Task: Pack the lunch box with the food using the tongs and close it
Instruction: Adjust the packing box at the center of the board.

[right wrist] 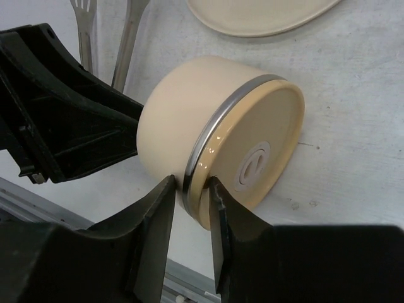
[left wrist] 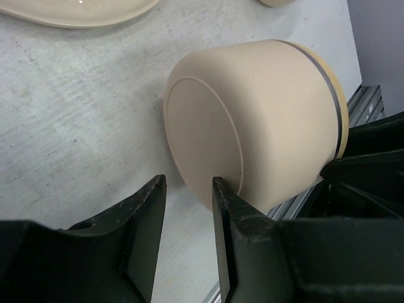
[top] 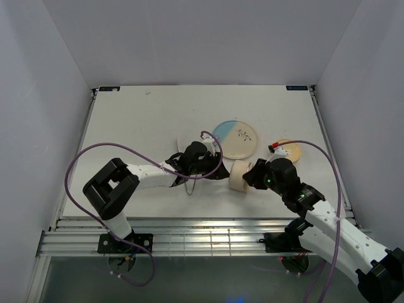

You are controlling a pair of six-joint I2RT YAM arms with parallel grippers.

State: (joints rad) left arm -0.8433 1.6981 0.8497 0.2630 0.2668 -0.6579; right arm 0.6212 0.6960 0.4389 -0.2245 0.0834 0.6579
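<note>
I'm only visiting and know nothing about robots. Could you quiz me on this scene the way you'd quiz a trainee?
1. True or false: the lunch box stands upright.
2. The right gripper has its fingers: A) inside a mug, B) either side of the lunch box's lidded rim, C) around a spoon.
3. What slim silver tool lies on the table beside the left gripper?
Key: 1 false, it lies on its side. 2 B. 3 the tongs.
</note>
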